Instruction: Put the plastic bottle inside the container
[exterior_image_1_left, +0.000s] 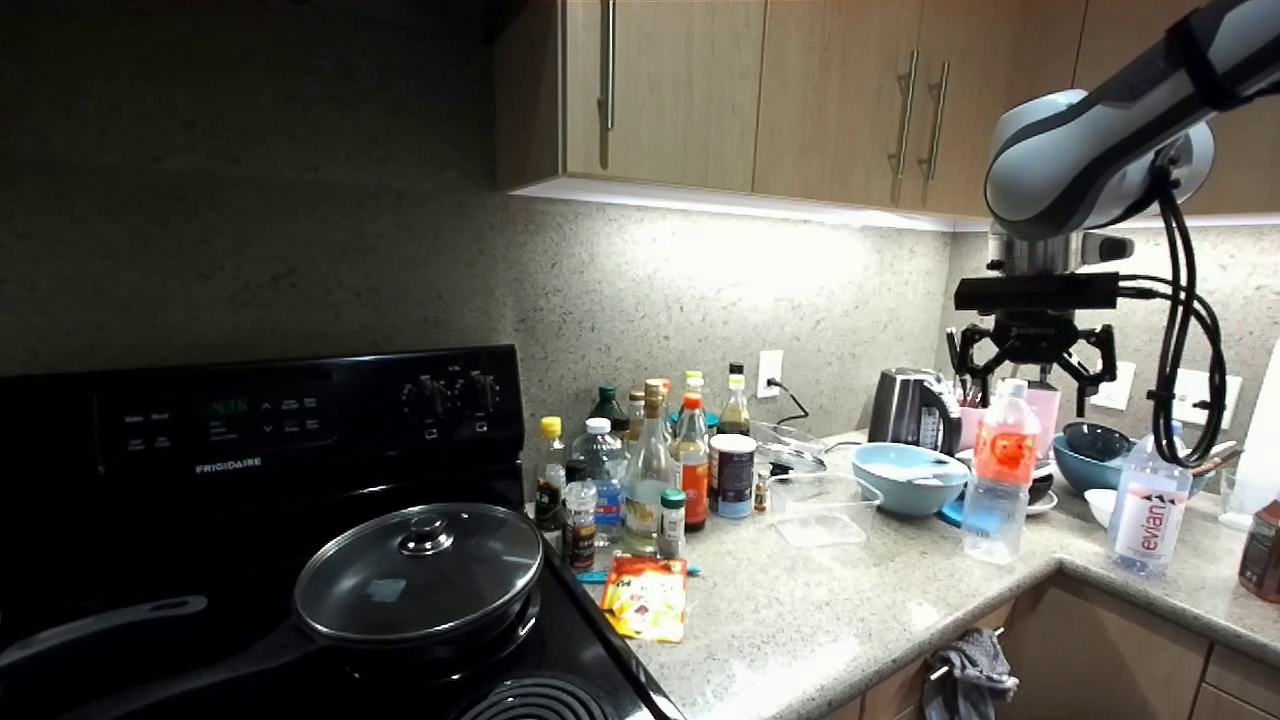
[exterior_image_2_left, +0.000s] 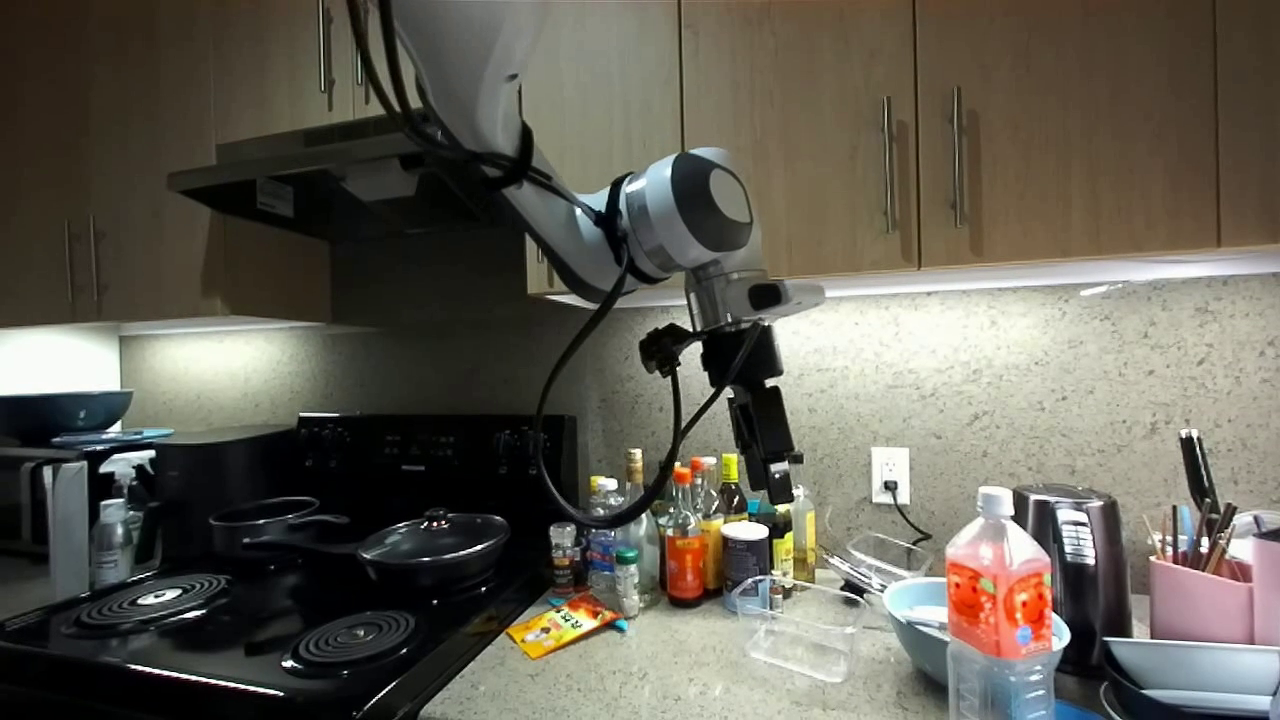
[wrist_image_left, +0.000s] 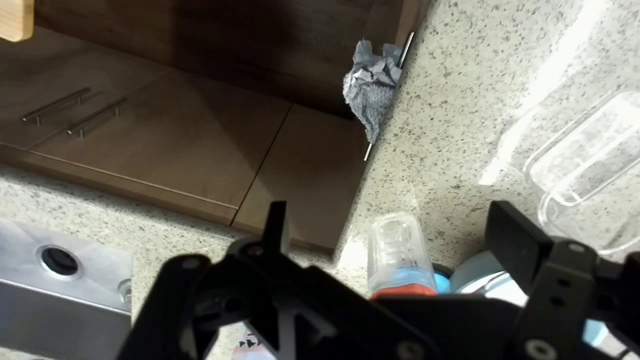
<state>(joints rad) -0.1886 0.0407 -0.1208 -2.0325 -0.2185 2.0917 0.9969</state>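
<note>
The plastic bottle (exterior_image_1_left: 1005, 450) stands upright on the counter near its inner corner, see-through with a white cap and a reddish-pink label on its upper half. It also shows in an exterior view (exterior_image_2_left: 1000, 610), cut off at the bottom. In the wrist view its clear lower part (wrist_image_left: 400, 250) shows between the fingers' lines, with its top hidden behind the gripper. A clear plastic container (exterior_image_1_left: 822, 512) stands open on the counter, also in an exterior view (exterior_image_2_left: 800, 640) and the wrist view (wrist_image_left: 585, 155). My gripper (exterior_image_1_left: 1033, 400) is open, empty, pointing down, raised above the counter.
A light blue bowl (exterior_image_1_left: 910, 480) stands between bottle and container. An Evian bottle (exterior_image_1_left: 1148, 510) stands near the bottle. A kettle (exterior_image_1_left: 912, 410) and several sauce bottles (exterior_image_1_left: 640, 470) line the wall. The stove holds a lidded pan (exterior_image_1_left: 420, 570). A towel (wrist_image_left: 372, 85) hangs below the counter edge.
</note>
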